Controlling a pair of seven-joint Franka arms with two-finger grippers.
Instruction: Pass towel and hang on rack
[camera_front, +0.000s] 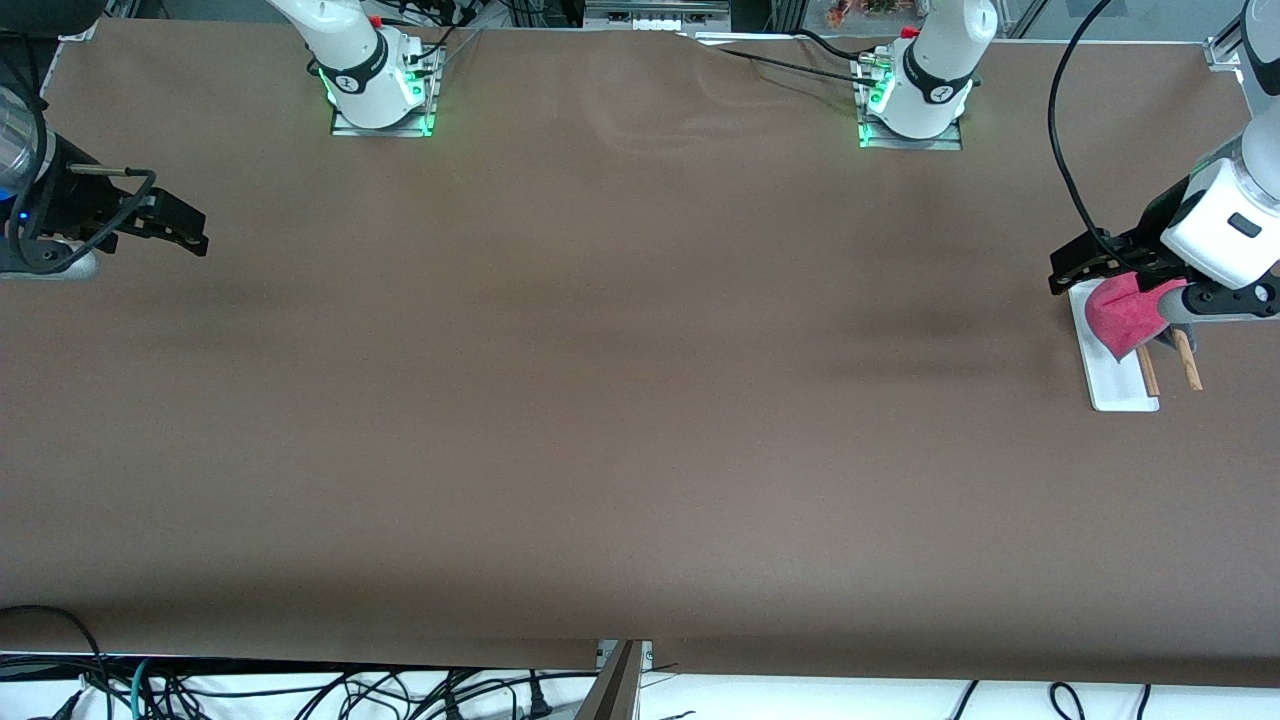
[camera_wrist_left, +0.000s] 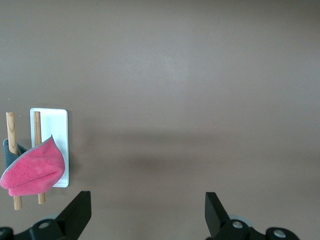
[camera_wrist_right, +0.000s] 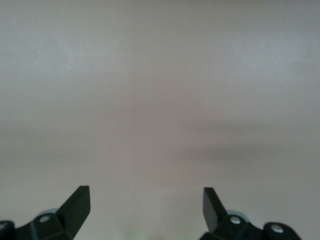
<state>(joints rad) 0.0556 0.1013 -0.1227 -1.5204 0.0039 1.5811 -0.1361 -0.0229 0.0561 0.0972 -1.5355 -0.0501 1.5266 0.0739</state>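
Note:
The pink-red towel (camera_front: 1125, 315) hangs over the two brown rods of the rack (camera_front: 1115, 385) at the left arm's end of the table. In the left wrist view the towel (camera_wrist_left: 35, 170) drapes across both rods, pink face out, with a grey strip at one edge, above the rack's white base (camera_wrist_left: 60, 130). My left gripper (camera_front: 1068, 270) is open and empty over the table just beside the rack, and its own view shows the rack at the left. My right gripper (camera_front: 190, 232) is open and empty, waiting at the right arm's end, with only table in its view (camera_wrist_right: 146, 207).
The two arm bases (camera_front: 380, 90) (camera_front: 915, 100) stand at the table's back edge. A black cable (camera_front: 1065, 150) hangs by the left arm. Loose cables (camera_front: 300, 695) lie below the table's front edge.

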